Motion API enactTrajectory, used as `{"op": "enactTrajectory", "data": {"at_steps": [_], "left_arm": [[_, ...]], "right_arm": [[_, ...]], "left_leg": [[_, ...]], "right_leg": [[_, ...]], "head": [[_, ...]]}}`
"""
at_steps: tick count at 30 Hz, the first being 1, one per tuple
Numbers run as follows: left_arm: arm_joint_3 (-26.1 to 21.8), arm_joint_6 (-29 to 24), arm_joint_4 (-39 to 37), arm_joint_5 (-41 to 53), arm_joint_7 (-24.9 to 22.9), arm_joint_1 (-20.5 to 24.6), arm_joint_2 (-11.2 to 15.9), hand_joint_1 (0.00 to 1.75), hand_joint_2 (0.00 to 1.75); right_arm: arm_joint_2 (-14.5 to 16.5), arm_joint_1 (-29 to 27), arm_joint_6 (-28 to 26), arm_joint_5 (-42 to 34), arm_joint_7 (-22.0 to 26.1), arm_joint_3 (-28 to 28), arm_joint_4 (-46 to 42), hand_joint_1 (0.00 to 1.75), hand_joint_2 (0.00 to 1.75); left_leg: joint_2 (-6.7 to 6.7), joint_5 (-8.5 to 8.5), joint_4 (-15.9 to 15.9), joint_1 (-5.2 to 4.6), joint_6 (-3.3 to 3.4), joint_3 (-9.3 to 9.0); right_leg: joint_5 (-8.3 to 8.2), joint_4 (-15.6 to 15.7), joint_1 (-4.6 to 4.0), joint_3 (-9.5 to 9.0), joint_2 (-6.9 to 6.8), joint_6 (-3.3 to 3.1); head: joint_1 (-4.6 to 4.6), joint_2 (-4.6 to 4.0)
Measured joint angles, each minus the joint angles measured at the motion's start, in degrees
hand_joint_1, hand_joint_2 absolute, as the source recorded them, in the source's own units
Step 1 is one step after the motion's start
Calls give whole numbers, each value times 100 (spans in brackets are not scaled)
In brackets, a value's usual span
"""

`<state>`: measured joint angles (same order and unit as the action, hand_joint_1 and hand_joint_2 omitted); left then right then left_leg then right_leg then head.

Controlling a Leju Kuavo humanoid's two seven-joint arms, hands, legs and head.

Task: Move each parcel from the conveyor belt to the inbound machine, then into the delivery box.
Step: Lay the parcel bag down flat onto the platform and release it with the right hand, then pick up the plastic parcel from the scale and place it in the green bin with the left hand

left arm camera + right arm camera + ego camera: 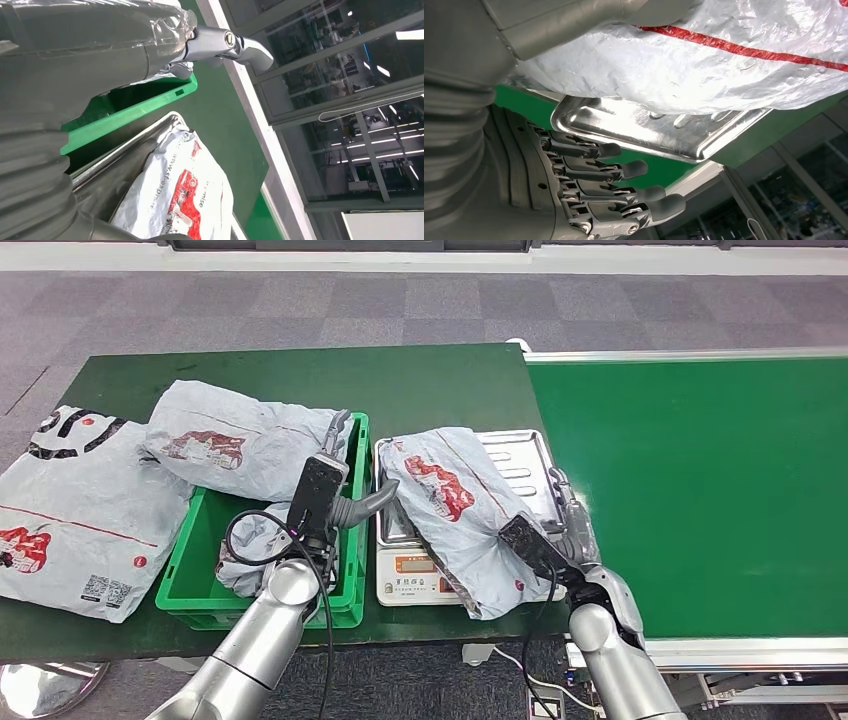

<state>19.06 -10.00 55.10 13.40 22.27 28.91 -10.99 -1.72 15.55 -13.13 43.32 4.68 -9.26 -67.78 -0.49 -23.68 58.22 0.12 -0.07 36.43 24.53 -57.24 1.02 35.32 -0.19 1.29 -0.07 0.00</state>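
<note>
Parcel (455,515) is lying across the scale (415,575), i.e. the inbound machine, draped over its steel tray (520,462), so the weighing step looks to be in hand; the drop into the green box (190,575) isn't done yet. Next move prob. calls for the left hand getting a proper grip w/ the slack bag, lifting it clear of the tray rim and carrying it left over the box wall. Right robot hand (572,530) is sitting at the parcel's right edge, fingers (614,167) spread and straight beside the tray, grasping nothing. Left robot hand (335,475) is hovering over the box's right wall, thumb pointing toward the parcel, released, holding nothing. Other parcels: one (240,445) resting on the box's far rim, one (75,510) on the bench (420,380) at left.
</note>
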Motion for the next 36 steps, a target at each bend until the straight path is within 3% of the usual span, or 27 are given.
{"op": "enactTrajectory", "data": {"at_steps": [4, 6, 12, 16, 25, 31, 36], "left_arm": [[2, -258, -15, 148, 59, 3, 7, 0, 175], [9, -353, -48, 244, 99, 11, 14, 0, 175], [177, -262, -289, 579, 32, 99, 10, 0, 175], [236, 36, -461, 370, 35, 102, -22, 0, 175], [386, -117, -943, -185, -69, 124, -305, 0, 175], [956, -611, -1400, 926, -353, 301, -431, 0, 175], [1270, -749, -1632, 1200, -449, 360, -499, 0, 175]], "right_arm": [[25, -33, -517, -902, 984, 86, -89, 0, 175], [44, -39, -683, -1184, 1218, 154, -220, 0, 175], [50, -222, -873, -1938, 1465, 508, -704, 0, 175], [40, -407, -874, -2457, 1628, 826, -959, 0, 175], [-131, -262, -940, -3063, 1772, 1083, -976, 0, 175], [-137, -50, -1127, -3138, 1750, 1083, -868, 0, 175], [-139, -35, -1153, -3145, 1744, 1084, -855, 0, 175]], "left_leg": [[0, 0, 0, 0, 0, 0], [1, 0, 0, 0, 0, 0], [1, -1, 1, -1, 0, 0], [6, -2, 1, -3, 1, 0], [8, -3, 1, -4, 1, 0], [7, -2, 1, -4, 2, 0], [7, -4, 1, -4, 1, 0]], "right_leg": [[0, 0, 0, 1, 0, 0], [1, 0, 0, 3, 1, 0], [1, 2, 1, 3, 1, 0], [1, 2, 2, 5, 7, 0], [0, 2, 2, 4, 8, 1], [0, 1, 2, 3, 6, 1], [1, 2, 3, 5, 8, 0]], "head": [[0, 0], [0, 0], [0, 0], [0, 0], [0, 0], [0, 0], [1, 0]]}}
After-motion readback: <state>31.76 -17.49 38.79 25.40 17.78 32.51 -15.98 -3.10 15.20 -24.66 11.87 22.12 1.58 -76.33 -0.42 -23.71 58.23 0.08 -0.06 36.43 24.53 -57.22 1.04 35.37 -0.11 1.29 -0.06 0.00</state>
